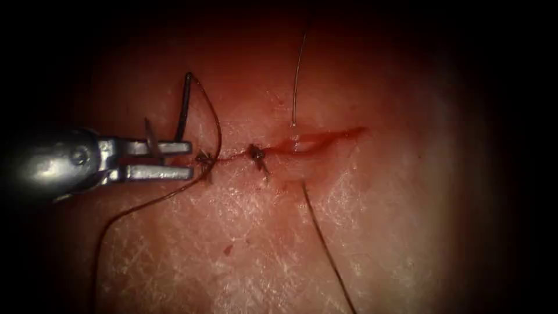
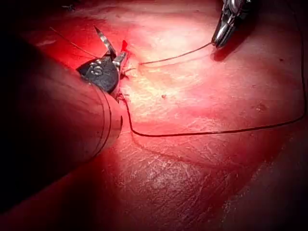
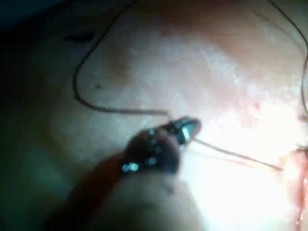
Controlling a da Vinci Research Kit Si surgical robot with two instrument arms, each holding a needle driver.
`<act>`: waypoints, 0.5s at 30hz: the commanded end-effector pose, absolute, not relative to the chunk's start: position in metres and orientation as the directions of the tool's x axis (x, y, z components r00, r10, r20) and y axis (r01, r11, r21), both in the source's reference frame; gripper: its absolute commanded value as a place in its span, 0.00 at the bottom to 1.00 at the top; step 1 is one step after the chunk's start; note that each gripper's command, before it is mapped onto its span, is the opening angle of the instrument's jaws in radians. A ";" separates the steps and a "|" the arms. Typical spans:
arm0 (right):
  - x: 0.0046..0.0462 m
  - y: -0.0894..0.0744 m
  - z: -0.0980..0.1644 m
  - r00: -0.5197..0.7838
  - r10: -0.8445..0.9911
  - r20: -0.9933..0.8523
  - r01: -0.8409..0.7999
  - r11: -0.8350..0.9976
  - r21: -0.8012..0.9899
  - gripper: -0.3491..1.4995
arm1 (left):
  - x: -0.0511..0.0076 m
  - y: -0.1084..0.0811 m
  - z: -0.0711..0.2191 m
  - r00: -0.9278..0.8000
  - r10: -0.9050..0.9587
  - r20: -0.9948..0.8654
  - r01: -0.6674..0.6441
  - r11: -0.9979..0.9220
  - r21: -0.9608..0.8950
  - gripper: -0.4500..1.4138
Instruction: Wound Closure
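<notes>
The L tool (image 1: 189, 160) (image 2: 111, 48) has its jaws a bit apart and holds nothing, w/ its tips right by the left end of the cut (image 1: 314, 139) in the tissue (image 1: 244, 244). The dark needle (image 1: 183, 107) stands just above the top jaw, w/ thread (image 1: 216, 116) (image 2: 192, 132) looping off its top end; can't tell if its low end is in the tissue. The R tool (image 2: 217, 41) (image 3: 188, 129) is pinched on the thread (image 3: 231, 153), away from the cut.
</notes>
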State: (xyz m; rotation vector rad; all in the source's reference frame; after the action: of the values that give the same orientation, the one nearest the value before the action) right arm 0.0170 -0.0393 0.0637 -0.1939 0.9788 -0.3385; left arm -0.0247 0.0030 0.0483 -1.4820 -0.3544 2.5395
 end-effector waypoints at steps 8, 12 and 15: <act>0.0174 -0.042 0.064 0.504 -0.333 -0.797 0.260 0.938 -0.228 0.00 | -0.0253 0.003 0.049 -0.486 0.272 -0.830 -0.034 -0.955 -0.293 0.00; 0.0175 -0.044 0.064 0.497 -0.333 -0.801 0.301 0.932 -0.200 0.00 | -0.0253 0.003 0.049 -0.486 0.272 -0.830 -0.034 -0.955 -0.293 0.00; 0.0175 -0.044 0.064 0.485 -0.337 -0.807 0.317 0.928 -0.196 0.00 | -0.0253 0.003 0.049 -0.486 0.272 -0.830 -0.034 -0.955 -0.293 0.00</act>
State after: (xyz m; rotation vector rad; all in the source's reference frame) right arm 0.0170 -0.0432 0.0634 -0.0235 0.9845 -0.3973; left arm -0.0247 0.0030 0.0483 -1.4813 -0.3532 2.5396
